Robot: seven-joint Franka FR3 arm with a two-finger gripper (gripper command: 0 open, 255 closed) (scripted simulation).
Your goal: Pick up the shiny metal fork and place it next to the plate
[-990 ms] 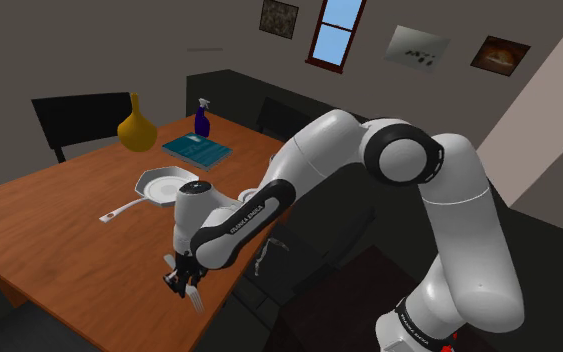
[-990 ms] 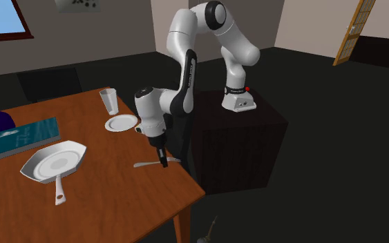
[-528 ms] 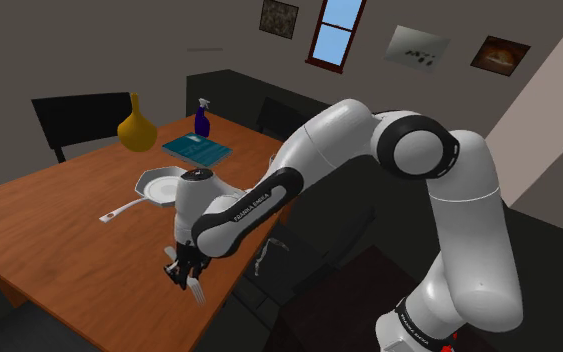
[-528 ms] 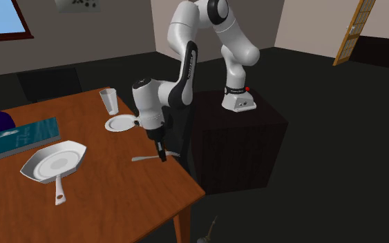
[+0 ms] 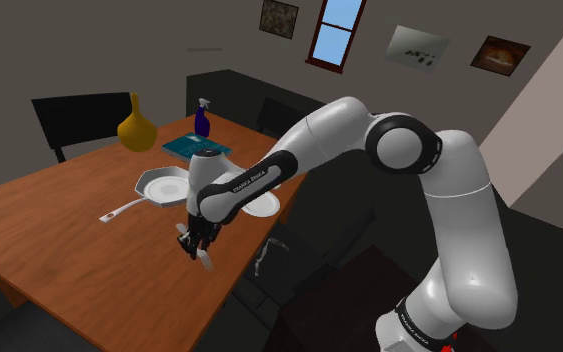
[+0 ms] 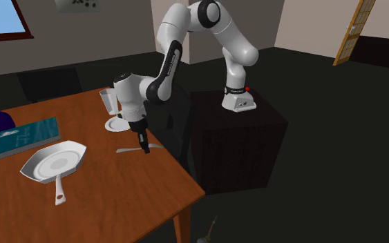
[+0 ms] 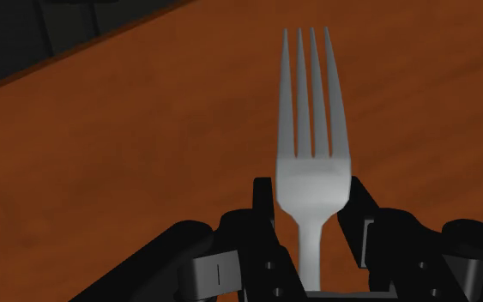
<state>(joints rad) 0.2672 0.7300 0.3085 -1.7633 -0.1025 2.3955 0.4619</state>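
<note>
- Fork (image 7: 312,176) clamped between the two black fingers of the gripper (image 6: 144,145). They press on its neck just below the tines, so I read the gripper as closed on the fork.
- In the second exterior view the fingers point down and the fork's long axis lies level, crosswise to them, reaching toward that view's left.
- It hangs low over the brown table (image 6: 103,197); I cannot tell whether it touches the wood.
- The white plate (image 6: 119,125) sits near the gripper, just past it, beside a glass (image 6: 108,101).
- My judgement: only a short move toward the plate remains, then I set the fork down alongside its rim.
</note>
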